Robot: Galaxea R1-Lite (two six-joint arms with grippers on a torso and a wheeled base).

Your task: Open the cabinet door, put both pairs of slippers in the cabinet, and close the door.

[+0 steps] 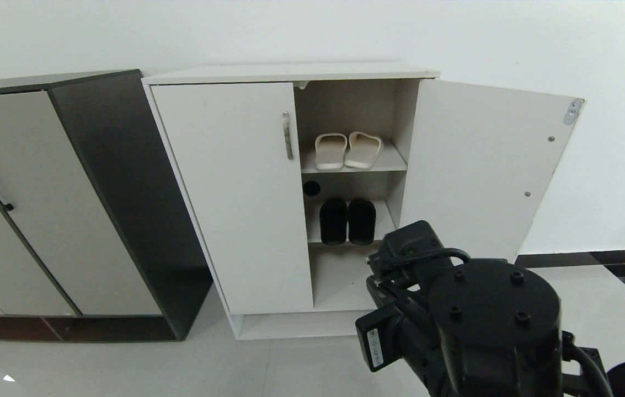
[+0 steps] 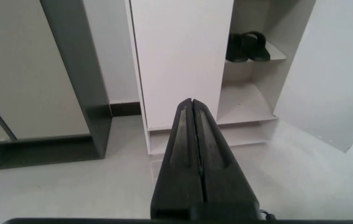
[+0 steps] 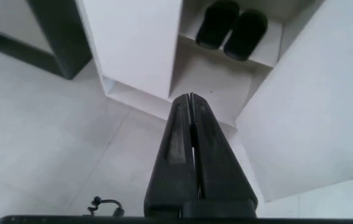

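Now | black slippers (image 3: 232, 25) are lying on cabinet shelf (image 1: 384, 226), well beyond right gripper (image 3: 190, 98) | it and left gripper (image 2: 192, 102) are pinching closed, empty

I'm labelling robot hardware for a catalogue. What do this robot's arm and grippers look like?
The right arm is matte black, with a round bolted joint cap, a looping black cable and a white label. The left gripper and right gripper are black too, each with two long, grooved fingers tapering toward the tip.

Matt white laminate cabinet (image 1: 235, 193), metal handle (image 1: 288, 135), smooth cream slippers (image 1: 348, 150), matt black slippers (image 1: 347, 220), glossy tiled floor (image 1: 124, 369)
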